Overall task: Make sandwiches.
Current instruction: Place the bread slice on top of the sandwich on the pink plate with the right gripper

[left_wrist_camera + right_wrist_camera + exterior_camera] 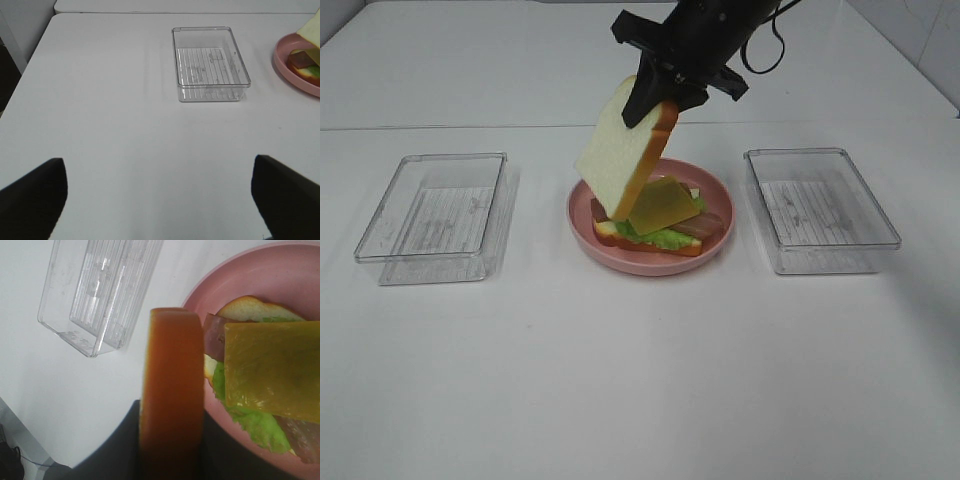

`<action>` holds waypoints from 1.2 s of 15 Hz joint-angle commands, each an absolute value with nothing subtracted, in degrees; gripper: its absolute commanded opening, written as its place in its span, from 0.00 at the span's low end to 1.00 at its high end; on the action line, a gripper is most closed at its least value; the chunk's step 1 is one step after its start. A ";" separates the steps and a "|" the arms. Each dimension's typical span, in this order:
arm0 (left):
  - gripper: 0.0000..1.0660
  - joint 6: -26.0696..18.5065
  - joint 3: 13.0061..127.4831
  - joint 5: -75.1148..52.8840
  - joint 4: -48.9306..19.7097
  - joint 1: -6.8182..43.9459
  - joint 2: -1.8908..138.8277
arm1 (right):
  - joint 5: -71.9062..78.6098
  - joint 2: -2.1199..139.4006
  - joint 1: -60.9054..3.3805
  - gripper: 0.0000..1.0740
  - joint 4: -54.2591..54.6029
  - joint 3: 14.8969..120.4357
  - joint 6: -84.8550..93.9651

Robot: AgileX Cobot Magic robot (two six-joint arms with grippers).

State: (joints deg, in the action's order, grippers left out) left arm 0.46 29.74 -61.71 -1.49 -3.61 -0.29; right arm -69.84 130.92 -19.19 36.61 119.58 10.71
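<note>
On the round pink plate (pixel 710 185) lies a partial stack: a bottom bread slice (pixel 610 233), green lettuce (pixel 665 239), brown bacon (pixel 705 222) and a yellow cheese square (pixel 663 203) lying on top. My right gripper (pixel 660 95) is shut on the top bread slice (pixel 620 150) and holds it tilted, hanging above the plate's left side. In the right wrist view the slice's orange crust (pixel 171 390) stands edge-on beside the cheese (pixel 272 367). My left gripper (pixel 160 192) is open over bare table, apart from the stack.
A clear plastic tray (pixel 435 215) stands left of the plate and another clear tray (pixel 818 208) right of it. The left tray also shows in the left wrist view (pixel 210 64). The table's back edge runs behind the plate.
</note>
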 commanded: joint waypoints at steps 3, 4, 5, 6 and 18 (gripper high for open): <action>0.86 0.34 29.68 -61.48 -1.89 -3.61 -1.26 | -67.84 135.05 -19.14 0.00 36.50 119.75 12.03; 0.86 0.34 29.68 -61.48 -1.89 -3.61 -1.26 | -67.55 135.39 -19.14 0.00 36.33 119.75 12.03; 0.86 0.34 29.68 -61.48 -1.89 -3.61 -1.26 | -66.46 135.96 -19.14 0.00 34.95 119.75 12.03; 0.86 0.34 29.68 -61.48 -1.89 -3.61 -1.26 | -65.78 136.13 -19.14 0.00 33.86 119.75 11.75; 0.86 0.34 29.68 -61.48 -1.89 -3.61 -1.26 | -69.27 136.02 -19.14 0.85 20.91 120.32 11.00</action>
